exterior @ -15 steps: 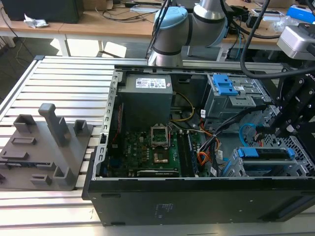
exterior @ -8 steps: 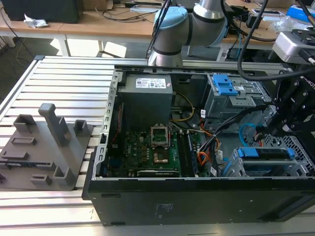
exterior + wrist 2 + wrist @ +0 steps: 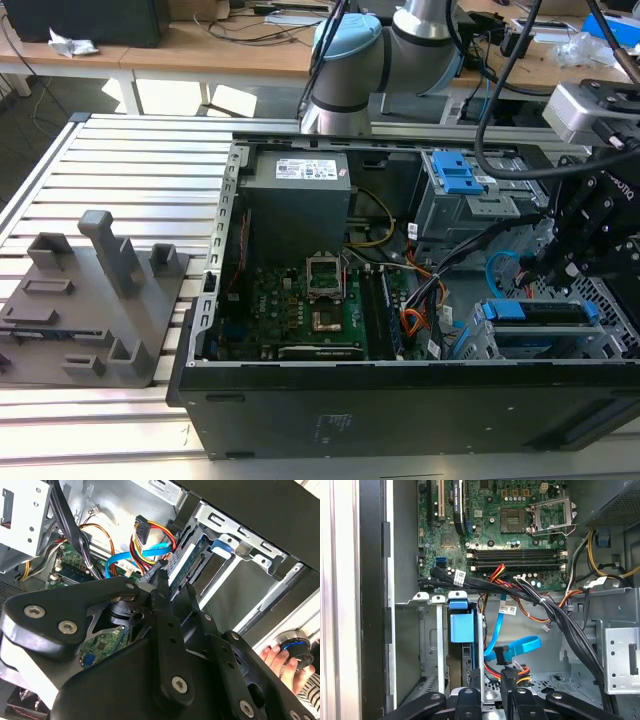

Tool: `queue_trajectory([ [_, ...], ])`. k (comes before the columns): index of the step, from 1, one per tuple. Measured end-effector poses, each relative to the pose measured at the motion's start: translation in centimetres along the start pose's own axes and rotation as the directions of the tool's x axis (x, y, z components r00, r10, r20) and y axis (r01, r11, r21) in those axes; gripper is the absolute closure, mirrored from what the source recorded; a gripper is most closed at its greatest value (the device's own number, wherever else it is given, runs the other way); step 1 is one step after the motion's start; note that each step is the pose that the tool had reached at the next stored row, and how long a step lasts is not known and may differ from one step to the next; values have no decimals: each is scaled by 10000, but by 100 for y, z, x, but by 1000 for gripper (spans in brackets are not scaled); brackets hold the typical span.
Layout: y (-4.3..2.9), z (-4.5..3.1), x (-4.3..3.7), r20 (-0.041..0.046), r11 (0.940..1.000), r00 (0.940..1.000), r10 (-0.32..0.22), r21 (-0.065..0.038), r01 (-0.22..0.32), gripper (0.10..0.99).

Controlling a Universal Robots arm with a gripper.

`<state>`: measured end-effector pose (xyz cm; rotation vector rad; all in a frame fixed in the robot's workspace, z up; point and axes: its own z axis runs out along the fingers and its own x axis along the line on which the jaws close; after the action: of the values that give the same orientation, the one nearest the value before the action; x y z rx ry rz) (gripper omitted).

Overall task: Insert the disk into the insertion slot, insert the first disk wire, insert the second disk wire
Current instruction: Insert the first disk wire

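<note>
One disk [image 3: 540, 311], one slot [image 3: 492, 345], one hand [image 3: 491, 687]

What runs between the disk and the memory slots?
A black cable bundle crosses between the disk and the memory slots, in the first wrist view.

Legible txt: ROBOTIQ, on the gripper.

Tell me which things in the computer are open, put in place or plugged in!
computer case, open, its side off.
disk, sitting in the insertion slot.
blue cable, looped beside the disk; plugged in or not, can't tell.
gripper, down inside the case beside the disk.
</note>
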<state>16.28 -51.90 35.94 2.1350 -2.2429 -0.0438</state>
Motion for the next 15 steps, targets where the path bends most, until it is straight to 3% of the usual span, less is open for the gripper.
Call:
queue_trajectory([
  [3,0,-14,0,6,10000,10000,0,-1,0,784],
  [6,4,-92,0,7,10000,10000,4,0,-4,784],
  [10,5,-78,-30,13,9999,9999,134,-2,-134,784],
  [15,7,-29,-128,25,9994,9994,333,-5,-333,784],
])
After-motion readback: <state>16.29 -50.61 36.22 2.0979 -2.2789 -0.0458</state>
